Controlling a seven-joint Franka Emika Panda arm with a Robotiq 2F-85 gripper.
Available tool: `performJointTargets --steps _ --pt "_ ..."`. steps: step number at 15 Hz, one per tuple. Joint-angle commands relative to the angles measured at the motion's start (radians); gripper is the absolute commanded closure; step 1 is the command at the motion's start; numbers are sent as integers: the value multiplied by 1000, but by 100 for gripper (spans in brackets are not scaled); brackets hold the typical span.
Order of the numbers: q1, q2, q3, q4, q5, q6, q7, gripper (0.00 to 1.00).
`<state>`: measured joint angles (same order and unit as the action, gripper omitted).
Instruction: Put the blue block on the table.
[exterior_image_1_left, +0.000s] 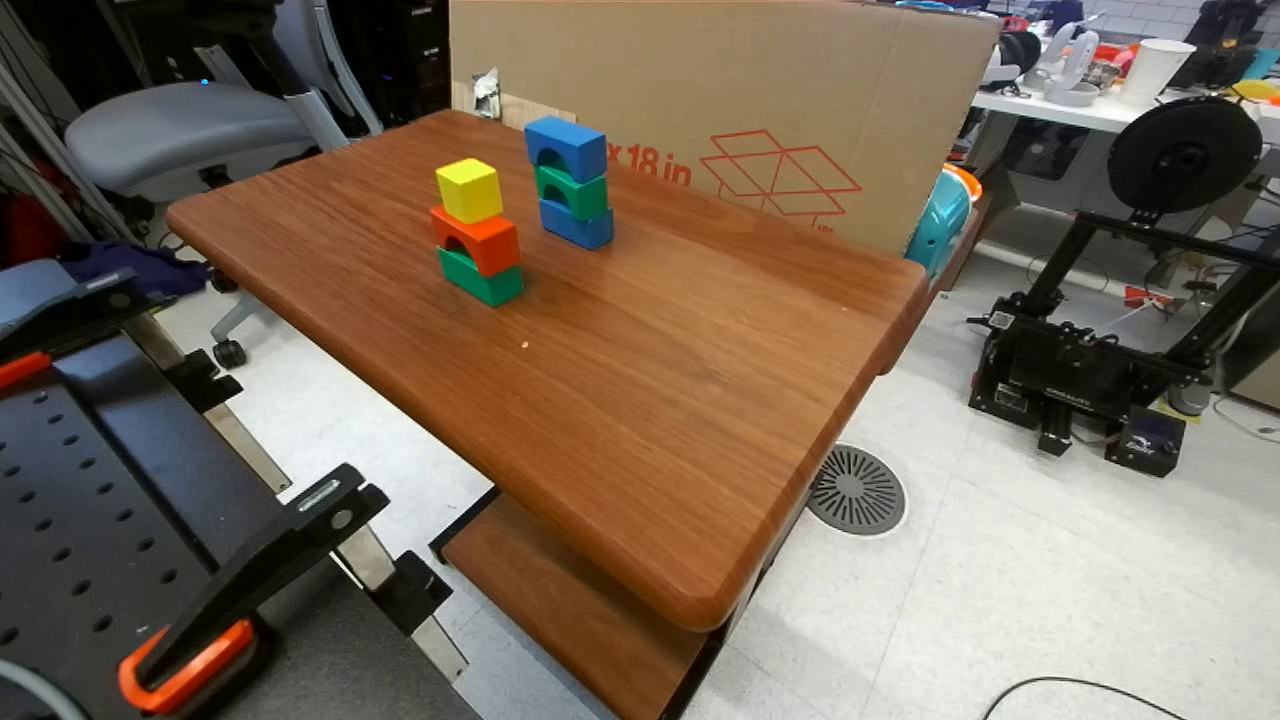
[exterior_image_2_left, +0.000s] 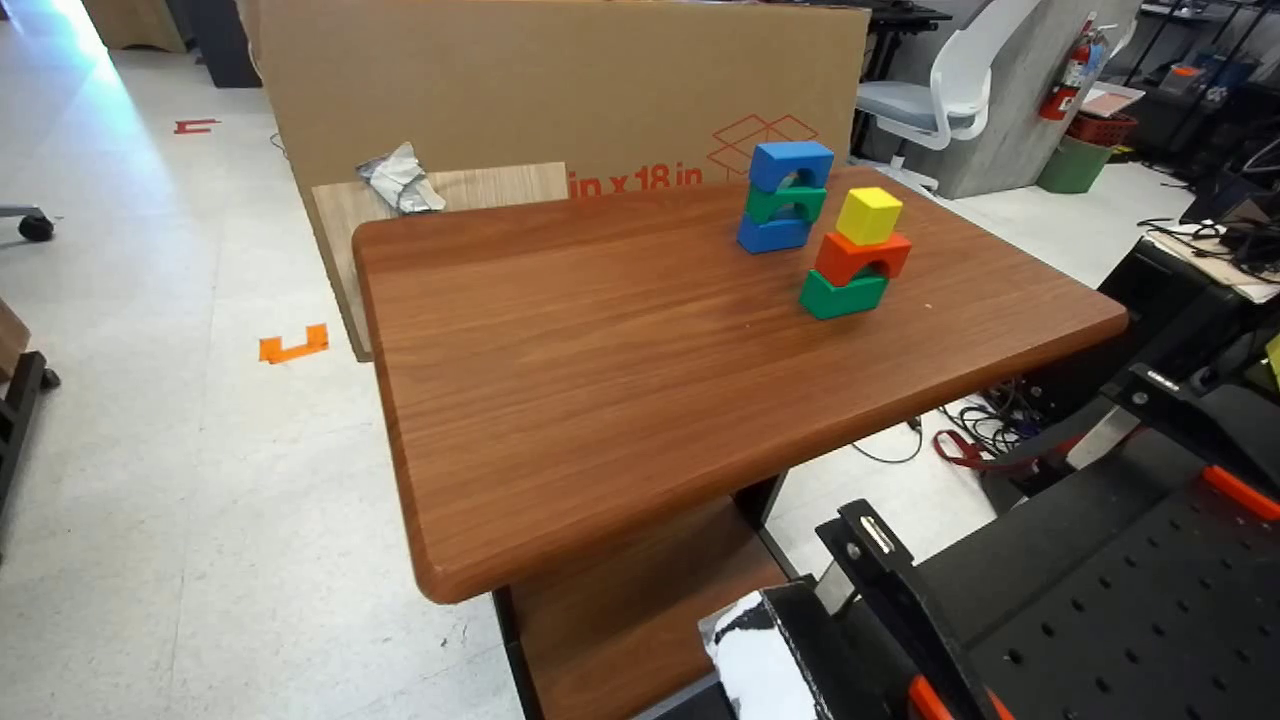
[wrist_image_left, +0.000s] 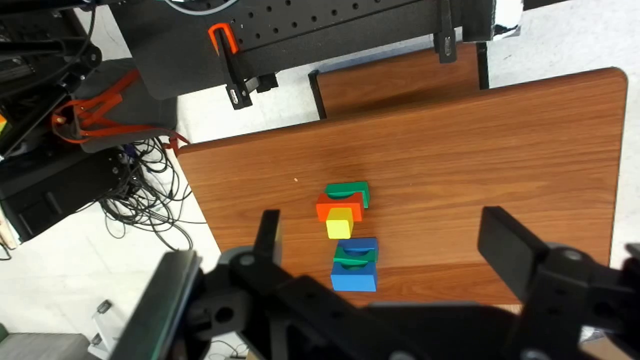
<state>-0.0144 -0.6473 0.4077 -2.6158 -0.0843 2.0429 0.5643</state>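
Note:
A blue block (exterior_image_1_left: 567, 147) with an arch cut-out sits on top of a stack, also seen in an exterior view (exterior_image_2_left: 790, 163). Under it is a green arch block (exterior_image_1_left: 572, 190), and a second blue block (exterior_image_1_left: 577, 225) is at the bottom. The stack stands on the reddish-brown table (exterior_image_1_left: 690, 370), whose top also shows in an exterior view (exterior_image_2_left: 580, 360). In the wrist view the top blue block (wrist_image_left: 354, 277) lies between and beyond the fingers. My gripper (wrist_image_left: 383, 225) is wide open and empty, high above the table. It does not show in either exterior view.
A second stack beside it has a yellow cube (exterior_image_1_left: 469, 190) on an orange arch (exterior_image_1_left: 478, 240) on a green block (exterior_image_1_left: 482, 278). A large cardboard box (exterior_image_1_left: 800, 110) stands along the table's far edge. A black bench with clamps (exterior_image_1_left: 260, 570) is on the near side.

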Motion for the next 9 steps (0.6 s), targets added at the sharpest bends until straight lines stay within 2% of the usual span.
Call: performJointTargets --steps 1,6,9 --pt "26 7 -24 2 -18 -3 15 0" --pt "20 25 -42 26 -17 -23 -1 0" --pt "0 82 -68 66 -47 -27 -48 0"
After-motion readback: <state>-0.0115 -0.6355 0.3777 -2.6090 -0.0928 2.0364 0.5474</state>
